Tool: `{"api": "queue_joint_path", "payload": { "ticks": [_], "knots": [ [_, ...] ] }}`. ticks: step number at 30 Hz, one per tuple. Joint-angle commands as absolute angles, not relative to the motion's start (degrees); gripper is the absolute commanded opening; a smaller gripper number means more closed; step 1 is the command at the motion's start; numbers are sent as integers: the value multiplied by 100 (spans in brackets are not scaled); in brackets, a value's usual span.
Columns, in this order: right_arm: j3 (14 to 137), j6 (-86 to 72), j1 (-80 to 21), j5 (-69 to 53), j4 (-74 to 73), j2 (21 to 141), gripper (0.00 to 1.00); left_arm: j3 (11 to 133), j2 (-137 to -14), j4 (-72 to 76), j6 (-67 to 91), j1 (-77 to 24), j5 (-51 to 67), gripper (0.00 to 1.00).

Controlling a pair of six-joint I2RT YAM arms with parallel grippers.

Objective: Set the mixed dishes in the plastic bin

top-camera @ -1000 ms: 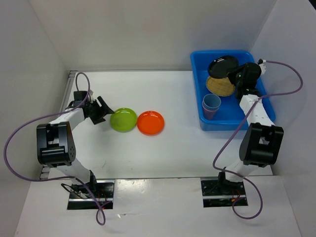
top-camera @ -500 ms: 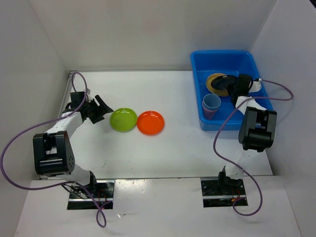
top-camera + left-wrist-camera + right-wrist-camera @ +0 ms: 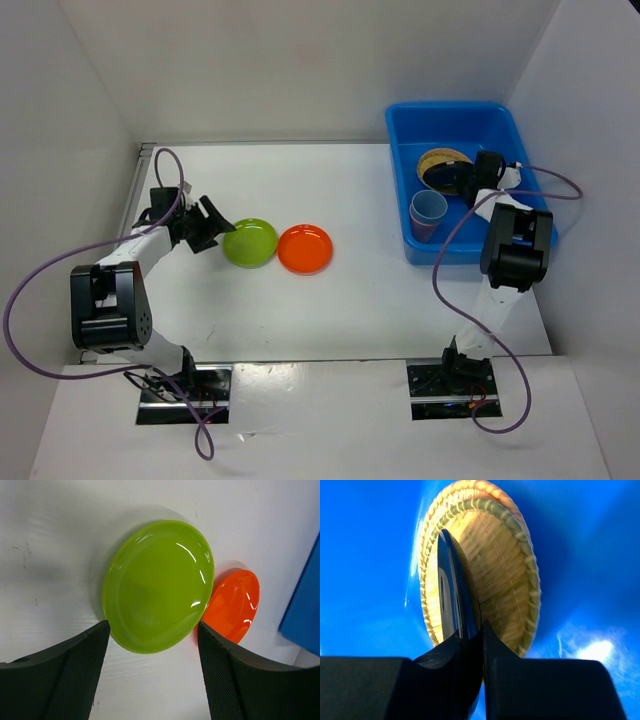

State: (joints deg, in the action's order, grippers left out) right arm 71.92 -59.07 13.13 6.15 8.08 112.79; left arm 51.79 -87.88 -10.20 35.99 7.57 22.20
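Within the right end effector stands the black plate, edge-on.

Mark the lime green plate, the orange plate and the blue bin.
lime green plate (image 3: 250,242): top external view, plate's centre.
orange plate (image 3: 305,248): top external view, plate's centre.
blue bin (image 3: 450,106): top external view, far rim.

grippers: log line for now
left gripper open at round lime-green plate | right gripper shut on round black plate in blue plastic bin

The white table bears a lime green plate beside an orange plate, and a blue bin.
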Motion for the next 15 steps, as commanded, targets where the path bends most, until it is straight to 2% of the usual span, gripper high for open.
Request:
{"api": "queue_joint_path", "payload": {
  "ticks": [1,3,5,8,9,11,15],
  "knots": [
    [7848,-5731,1354,589,475,11478,3,5124,-8807,-949,3472,721,2312,78],
    [8093,-5730,1354,589,265,11636,3,5124,-8807,-1028,3419,668,2312,78],
    [8226,-5591,1354,589,18,11715,10,5124,-8693,-1090,3419,668,2259,78],
    [8297,-5441,1406,589,-210,11716,57,5071,-8692,-1090,3419,668,2311,80],
    [8366,-5440,1406,589,-281,11716,77,5071,-8692,-1090,3419,668,2364,83],
    [8568,-5274,1406,589,-726,11663,89,5071,-8692,-1151,3419,668,2364,85],
    [8789,-5063,1459,589,-1466,11549,92,5071,-8587,-1151,3419,615,2120,87]
  ]
}}
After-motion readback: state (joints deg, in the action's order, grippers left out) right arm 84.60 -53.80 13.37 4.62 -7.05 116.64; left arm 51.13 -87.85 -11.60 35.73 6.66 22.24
